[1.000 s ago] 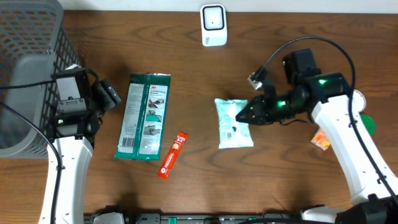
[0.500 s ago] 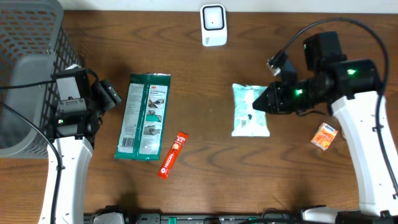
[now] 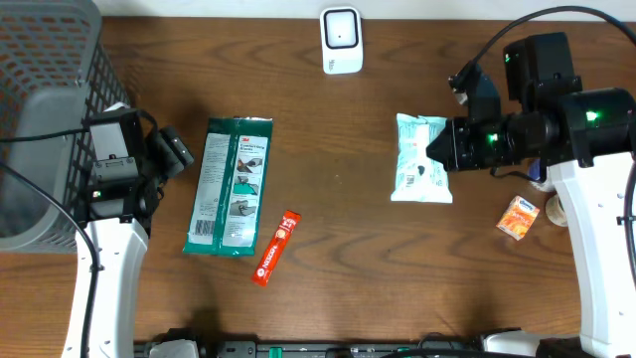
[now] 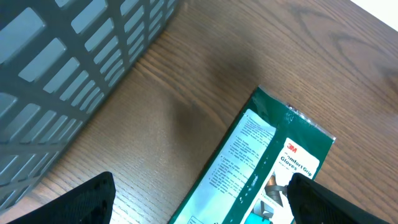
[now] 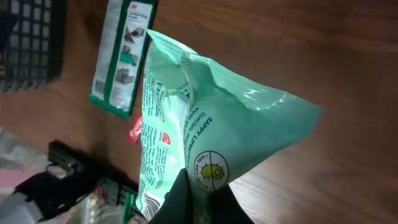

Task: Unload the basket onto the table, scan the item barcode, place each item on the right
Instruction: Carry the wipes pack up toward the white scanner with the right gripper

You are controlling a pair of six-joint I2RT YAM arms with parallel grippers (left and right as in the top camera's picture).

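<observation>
Far left: grey plastic mesh basket (image 3: 40, 89) at the table's edge. The left gripper (image 3: 171, 151) is just beside it, fingers spread wide with nothing between them. Its wrist view shows the basket, wood and one end of a packet below. It looks parked, with no part in this step.

Left of centre: dark green flat glove packet (image 3: 231, 186) lying lengthwise on the brown wooden table (image 3: 328, 288). A red narrow sachet stick (image 3: 276, 248) lies near its lower right corner, apart from it.

Top centre: white boxy scanner (image 3: 340, 40) at the far edge, standing alone.

Right of centre: mint-green soft wipes pouch (image 3: 422, 171), the item to scan. The right gripper (image 3: 449, 149) is clamped on its right-hand edge, fingers pinched on the film. In the right wrist view the pouch hangs clear of the table, creased and sagging. Barcode shows near its lower left.

Far right: small orange carton (image 3: 519, 217) on the table near the right arm, not touched.

Judgement: the step in hand is carrying the pouch to the scanner.
- Travel up and left, keeping height over the table.
- Turn the wrist so the printed face meets the scanner's window squarely.
- Soft film wrinkles, so move slowly and let it settle flat.
- Hold steady in front, neither pressed against it nor swinging.
- Don't loosen the pinch, since only a narrow edge is gripped.
</observation>
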